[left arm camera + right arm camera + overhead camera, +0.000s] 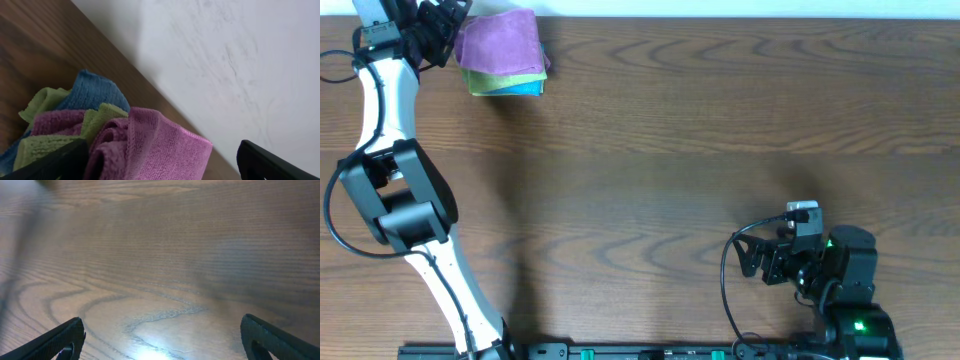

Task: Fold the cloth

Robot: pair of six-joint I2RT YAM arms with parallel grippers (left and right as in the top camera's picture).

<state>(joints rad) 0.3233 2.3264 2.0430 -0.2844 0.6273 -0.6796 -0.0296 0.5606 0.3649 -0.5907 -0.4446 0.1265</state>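
The purple cloth (500,42) lies folded on top of a yellow-green cloth (492,78) and a blue cloth (525,88) at the table's far left corner. In the left wrist view the purple cloth (150,147) sits between the two fingers of my left gripper (160,162), which is open around it near the wall. From overhead my left gripper (448,25) is at the stack's left edge. My right gripper (752,258) is open and empty at the near right, over bare wood (160,280).
The white wall (225,60) runs right behind the stack at the table's far edge. The left arm (390,150) stretches along the left side. The right arm's base (845,290) sits at the near right.
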